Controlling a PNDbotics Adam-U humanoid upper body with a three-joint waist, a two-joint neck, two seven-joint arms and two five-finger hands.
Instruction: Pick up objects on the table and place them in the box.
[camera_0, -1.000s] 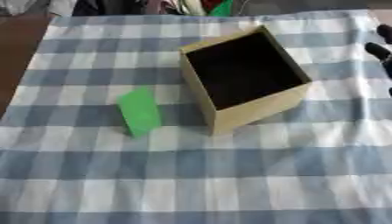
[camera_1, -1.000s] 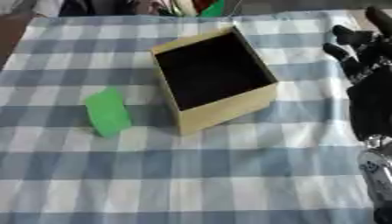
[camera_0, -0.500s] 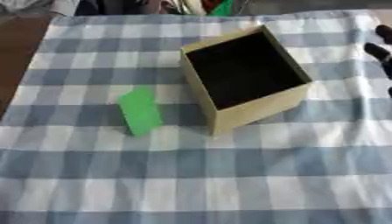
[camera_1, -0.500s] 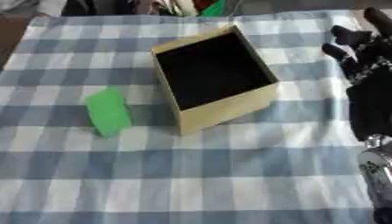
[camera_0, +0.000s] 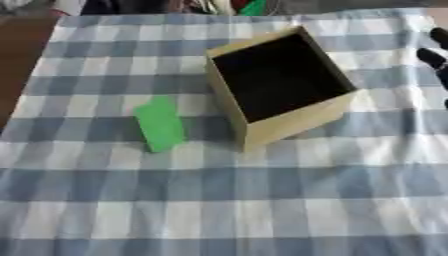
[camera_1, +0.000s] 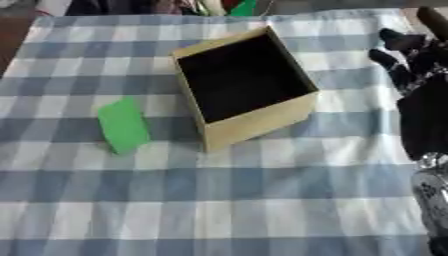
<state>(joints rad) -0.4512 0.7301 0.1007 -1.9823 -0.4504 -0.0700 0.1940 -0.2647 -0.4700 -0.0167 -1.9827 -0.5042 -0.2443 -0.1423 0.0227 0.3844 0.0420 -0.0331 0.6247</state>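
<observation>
— since the green block (camera_0: 160, 123) lies on the left side of the checked cloth (camera_0: 262, 200), which hand is closer to it?

— only the right hand (camera_1: 423, 95) shows, and it is way over at the right edge of the table. the box (camera_1: 242, 88) sits between that hand and the block. the left hand is not in any view, so nobody can say how near it is.

— what are the right hand's fingers doing?

— they point up and away, spread apart and fairly straight. they hold nothing.

— where is the block next to the box?

— it lies flat on the cloth, some way left of the box's left wall, a bit toward the near corner. a strip of cloth about as wide as the block shows between them, so they do not touch.

— which way does the block's long side run?

— it runs from far to near, leaning a little, so the near end sits a bit more to the right. it lines up almost with the box's left wall.

— is anything in the box yet?

— it looks dark and empty inside, and its open top faces up.

— so what does the next move need?

— probably a reach from the left side. the right hand would have to cross over the box to get there. fingers would likely close across the block's short width.
</observation>
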